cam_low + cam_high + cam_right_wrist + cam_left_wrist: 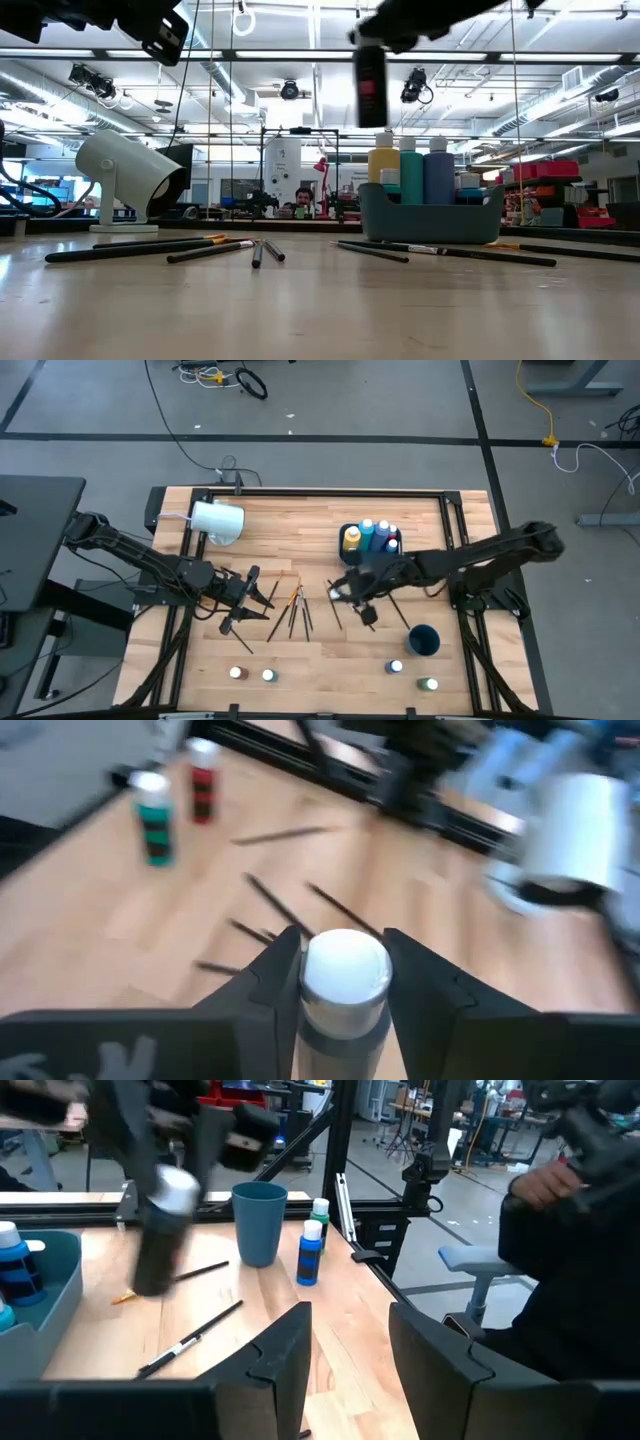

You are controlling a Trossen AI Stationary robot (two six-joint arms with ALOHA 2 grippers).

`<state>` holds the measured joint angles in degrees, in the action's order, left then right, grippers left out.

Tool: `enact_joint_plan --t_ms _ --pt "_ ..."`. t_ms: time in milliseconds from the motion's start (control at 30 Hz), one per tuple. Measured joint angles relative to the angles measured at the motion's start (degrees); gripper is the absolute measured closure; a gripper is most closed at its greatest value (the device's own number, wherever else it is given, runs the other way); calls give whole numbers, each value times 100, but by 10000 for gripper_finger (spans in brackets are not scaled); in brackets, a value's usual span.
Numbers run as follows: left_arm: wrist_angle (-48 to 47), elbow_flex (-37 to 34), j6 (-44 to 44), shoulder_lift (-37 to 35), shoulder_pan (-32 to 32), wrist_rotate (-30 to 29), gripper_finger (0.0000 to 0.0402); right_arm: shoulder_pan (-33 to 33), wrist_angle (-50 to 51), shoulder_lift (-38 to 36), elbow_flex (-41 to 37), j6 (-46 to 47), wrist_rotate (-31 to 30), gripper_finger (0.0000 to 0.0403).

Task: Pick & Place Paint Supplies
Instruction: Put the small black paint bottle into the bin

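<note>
The right hand (340, 970) grips one dark small bottle (370, 85) by its pale cap, lifted clear above the surface (320, 650) beside the caddy (345, 555) — which holds several bottles. Four small bottles stand along the near edge; the left hand (345, 1345) hangs open and empty near the scattered brushes (295, 610).
</note>
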<state>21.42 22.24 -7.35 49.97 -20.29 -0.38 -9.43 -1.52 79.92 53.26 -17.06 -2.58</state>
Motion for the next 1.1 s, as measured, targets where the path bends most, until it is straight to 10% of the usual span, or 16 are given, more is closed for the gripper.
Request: enact_joint_plan --t_ms 367,1100 --pt "58 0 -61 0 0 -52 258 151 -2267 -1256 -2676 541 -3145 271" --pt "371 2 177 -1 0 -197 257 1143 -4209 204 -3207 1986 -3387 273"
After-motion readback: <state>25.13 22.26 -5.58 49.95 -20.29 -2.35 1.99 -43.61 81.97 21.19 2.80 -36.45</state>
